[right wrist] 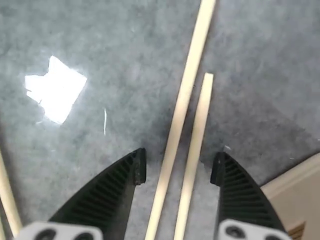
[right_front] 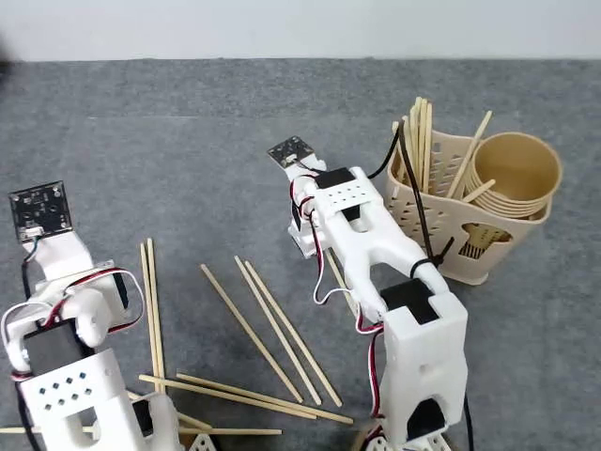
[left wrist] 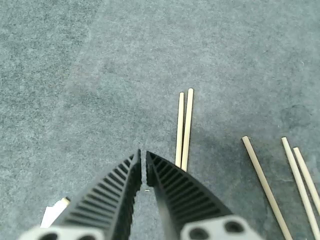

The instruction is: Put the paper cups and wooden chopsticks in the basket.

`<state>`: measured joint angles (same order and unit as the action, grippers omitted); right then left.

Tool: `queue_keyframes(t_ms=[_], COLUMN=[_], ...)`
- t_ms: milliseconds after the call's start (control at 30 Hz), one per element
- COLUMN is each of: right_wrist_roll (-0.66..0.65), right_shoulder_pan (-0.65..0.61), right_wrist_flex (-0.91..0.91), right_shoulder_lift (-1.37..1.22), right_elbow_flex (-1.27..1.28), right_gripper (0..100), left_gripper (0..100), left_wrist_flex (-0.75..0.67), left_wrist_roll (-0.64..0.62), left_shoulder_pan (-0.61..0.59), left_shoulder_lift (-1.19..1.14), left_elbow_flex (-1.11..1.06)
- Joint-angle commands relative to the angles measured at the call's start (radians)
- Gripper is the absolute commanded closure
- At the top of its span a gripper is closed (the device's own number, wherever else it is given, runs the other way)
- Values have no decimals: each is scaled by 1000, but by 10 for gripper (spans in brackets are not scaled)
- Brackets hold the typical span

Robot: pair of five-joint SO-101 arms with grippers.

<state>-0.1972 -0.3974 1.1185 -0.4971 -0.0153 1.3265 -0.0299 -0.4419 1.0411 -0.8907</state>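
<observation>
Beside the beige slotted plastic basket (right_front: pixel 441 246) | my right tool (right wrist: pixel 179 167) spread wide, astride two pale wooden chopsticks (right wrist: pixel 182 107) lying on grey tabletop (right_front: pixel 188 141) | left tool (left wrist: pixel 142 157) clenched, empty | step, I judge: chopstick pickup | next: lower, pinch both, lift.

Even, diffuse overhead light — shadows soft and faint throughout

The place looks like a robotics lab bench. A grey felt mat (right_front: pixel 188 141) spreads beneath the right gripper (right wrist: pixel 179 167) and far beyond its fingers to a bare white wall (right_front: pixel 282 28). White printed arms (right_front: pixel 376 244) carry exposed wires (right_front: pixel 315 252) and bare circuit boards (right_front: pixel 40 209).
</observation>
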Motion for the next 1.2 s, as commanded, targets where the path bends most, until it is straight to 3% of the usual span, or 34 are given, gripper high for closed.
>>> queue_keyframes(t_ms=[0,167,433,800,1167], right_wrist_roll=[-9,-11,-11,-2,-6], right_shoulder_pan=[22,18,-74,-159,-157], right_wrist_flex=[-18,-12,225,661,680], right_shoulder_lift=[-35,-50,-47,-45,251], right_elbow_flex=[-44,-61,-213,-646,-690], right_gripper=[805,997,990,990,991], left_gripper=[985,985,985,985,985], left_wrist_flex=[-17,-15,-17,-17,-23], left_wrist_roll=[2,2,2,2,2], left_shoulder_pan=[5,5,5,3,3], left_shoulder_lift=[21,21,21,21,21], left_elbow_flex=[7,7,7,7,-2])
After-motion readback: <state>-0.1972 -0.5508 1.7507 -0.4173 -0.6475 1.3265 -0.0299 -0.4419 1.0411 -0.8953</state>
